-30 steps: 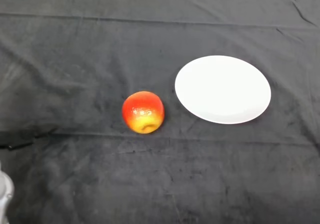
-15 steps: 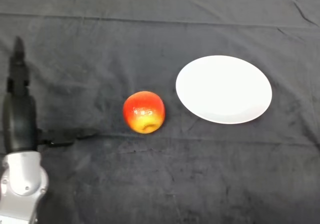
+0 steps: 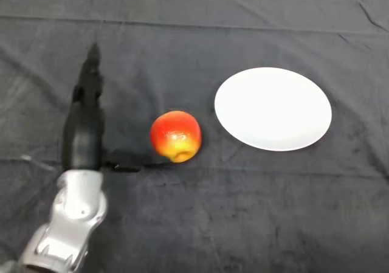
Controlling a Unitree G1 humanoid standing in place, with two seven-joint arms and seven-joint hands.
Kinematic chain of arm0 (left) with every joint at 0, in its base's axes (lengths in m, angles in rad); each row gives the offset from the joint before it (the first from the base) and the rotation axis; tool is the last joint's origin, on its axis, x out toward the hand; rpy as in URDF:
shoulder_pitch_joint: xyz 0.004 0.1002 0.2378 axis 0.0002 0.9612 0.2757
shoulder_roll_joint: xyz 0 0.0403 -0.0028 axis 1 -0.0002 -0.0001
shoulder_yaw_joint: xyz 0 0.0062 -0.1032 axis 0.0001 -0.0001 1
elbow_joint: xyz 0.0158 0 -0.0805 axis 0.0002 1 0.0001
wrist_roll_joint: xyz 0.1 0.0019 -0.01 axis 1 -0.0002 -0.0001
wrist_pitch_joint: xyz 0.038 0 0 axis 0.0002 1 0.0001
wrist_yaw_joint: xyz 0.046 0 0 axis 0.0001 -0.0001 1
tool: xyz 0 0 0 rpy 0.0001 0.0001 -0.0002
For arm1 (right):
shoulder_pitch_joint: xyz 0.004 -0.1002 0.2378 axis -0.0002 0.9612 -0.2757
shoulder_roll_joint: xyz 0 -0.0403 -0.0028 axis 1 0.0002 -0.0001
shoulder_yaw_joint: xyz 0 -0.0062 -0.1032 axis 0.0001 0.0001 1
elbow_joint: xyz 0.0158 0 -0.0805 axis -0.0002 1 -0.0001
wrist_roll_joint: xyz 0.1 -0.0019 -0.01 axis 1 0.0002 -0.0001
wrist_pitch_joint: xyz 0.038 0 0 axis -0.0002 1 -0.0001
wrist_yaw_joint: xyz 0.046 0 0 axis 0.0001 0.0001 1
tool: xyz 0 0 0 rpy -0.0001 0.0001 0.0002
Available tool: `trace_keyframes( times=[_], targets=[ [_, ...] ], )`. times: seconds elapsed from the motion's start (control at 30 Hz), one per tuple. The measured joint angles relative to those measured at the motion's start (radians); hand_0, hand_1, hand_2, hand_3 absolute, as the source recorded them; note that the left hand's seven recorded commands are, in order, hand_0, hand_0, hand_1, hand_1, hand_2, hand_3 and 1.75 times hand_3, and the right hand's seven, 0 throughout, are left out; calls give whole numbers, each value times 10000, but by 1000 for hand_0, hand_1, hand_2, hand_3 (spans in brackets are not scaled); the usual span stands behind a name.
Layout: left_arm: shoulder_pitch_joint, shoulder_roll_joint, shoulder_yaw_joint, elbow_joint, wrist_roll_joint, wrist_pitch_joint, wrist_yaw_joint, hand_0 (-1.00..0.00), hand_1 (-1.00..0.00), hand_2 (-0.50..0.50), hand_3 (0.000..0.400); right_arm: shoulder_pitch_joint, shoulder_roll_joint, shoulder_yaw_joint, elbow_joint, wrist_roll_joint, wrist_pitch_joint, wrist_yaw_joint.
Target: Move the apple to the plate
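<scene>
A red and yellow apple (image 3: pixel 175 136) lies on the dark cloth near the middle of the head view. To its right, a small gap away, sits a white plate (image 3: pixel 273 107) with nothing on it. My left hand (image 3: pixel 84 130) stands just left of the apple, open, its fingers straight and pointing away from me. The thumb (image 3: pixel 130 161) reaches out toward the apple's lower left side, with its tip close to the fruit; I cannot tell whether it touches.
The dark cloth (image 3: pixel 243 212) covers the whole table, with creases running across it. My silver-grey forearm (image 3: pixel 70 224) rises from the lower left corner.
My left arm has come in from the lower left and moved right and forward, bringing the hand up beside the apple. The apple and plate have not moved.
</scene>
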Motion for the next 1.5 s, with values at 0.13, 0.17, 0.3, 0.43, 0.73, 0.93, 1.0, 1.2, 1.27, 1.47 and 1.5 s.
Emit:
trace_keyframes(
  times=[0.13,0.17,0.3,0.43,0.73,0.93,1.0,1.2,1.27,1.47,1.5],
  targets=[
    [-57,-192,-455,647,-163,-17,43,0,0,0,0,0,0,-1,0,0,0,0],
    [-88,-219,-602,842,-198,-52,45,0,0,0,0,0,0,-1,0,0,0,0],
    [-393,-380,-897,1645,-425,-92,54,0,0,0,0,0,0,-3,0,1,0,0],
    [-819,-508,-1267,2270,-698,-233,56,0,0,0,0,0,-1,-3,0,2,0,0],
    [-1694,-741,-2063,3235,-1302,-559,30,-369,0,-184,147,0,-1,-3,0,2,0,1],
    [-1695,-876,-2441,3769,-1534,-655,-33,-1000,-1000,0,400,0,-1,-4,0,2,0,1],
    [-1698,-877,-2531,3810,-1562,-793,-60,-1000,-1000,0,400,0,-1,-4,0,3,0,1],
    [-1907,-874,-2568,4054,-1737,-884,-83,-1000,-1000,0,400,0,-1,-4,0,5,0,1],
    [-1997,-874,-2577,4066,-1744,-903,-84,-1000,-1000,0,400,0,-1,-4,0,5,0,1],
    [-2021,-864,-2941,4081,-1748,-919,-87,-1000,-1000,0,400,0,-1,-4,0,5,0,1],
    [-2021,-860,-2941,4081,-1748,-919,-86,-1000,-1000,0,400,0,-1,-4,0,5,0,1]
  ],
)
